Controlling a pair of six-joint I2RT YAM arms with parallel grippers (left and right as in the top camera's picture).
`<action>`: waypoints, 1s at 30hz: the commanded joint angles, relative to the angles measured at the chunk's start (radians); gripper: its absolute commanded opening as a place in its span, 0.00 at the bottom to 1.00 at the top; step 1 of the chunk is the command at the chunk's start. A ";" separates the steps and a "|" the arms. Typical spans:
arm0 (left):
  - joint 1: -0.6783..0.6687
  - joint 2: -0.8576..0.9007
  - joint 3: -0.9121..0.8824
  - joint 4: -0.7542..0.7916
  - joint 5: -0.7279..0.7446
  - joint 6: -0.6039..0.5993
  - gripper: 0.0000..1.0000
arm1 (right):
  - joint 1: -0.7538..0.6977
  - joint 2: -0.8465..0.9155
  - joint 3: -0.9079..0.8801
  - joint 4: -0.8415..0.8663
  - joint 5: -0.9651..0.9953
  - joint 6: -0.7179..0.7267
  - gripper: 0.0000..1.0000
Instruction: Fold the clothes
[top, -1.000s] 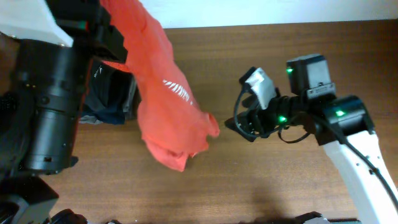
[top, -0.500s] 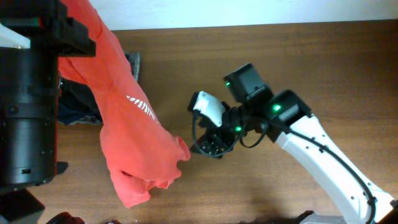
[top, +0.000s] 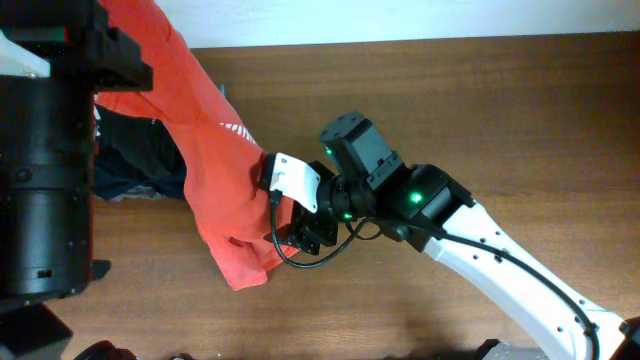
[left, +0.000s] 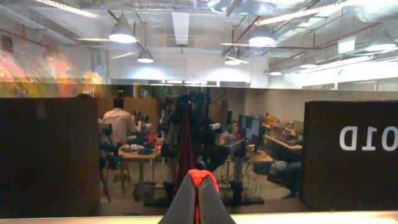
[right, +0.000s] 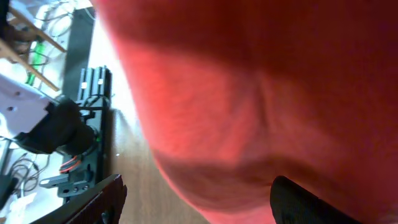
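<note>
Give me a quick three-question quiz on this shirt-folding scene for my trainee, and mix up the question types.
1. True or false: the left hand is shut on the orange-red T-shirt.
2. The right hand is: A) shut and empty, B) open with shirt fabric between its fingers, C) out of view.
3. Fill in: the pile of clothing left of the hanging shirt is ___ in colour.
Key: 1 true; 2 B; 3 dark.

The T-shirt (top: 215, 195) is orange-red with white lettering (top: 238, 128); the table (top: 500, 100) is brown wood grain.
</note>
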 joint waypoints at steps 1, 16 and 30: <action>-0.004 -0.021 0.018 -0.001 -0.006 0.016 0.00 | 0.002 -0.006 0.003 0.000 0.050 0.014 0.78; -0.004 -0.021 0.018 -0.031 -0.006 0.016 0.00 | -0.041 -0.020 0.003 -0.029 0.131 0.014 0.74; -0.037 -0.021 0.018 -0.031 -0.007 0.016 0.01 | -0.051 0.026 0.003 0.062 0.045 0.014 0.43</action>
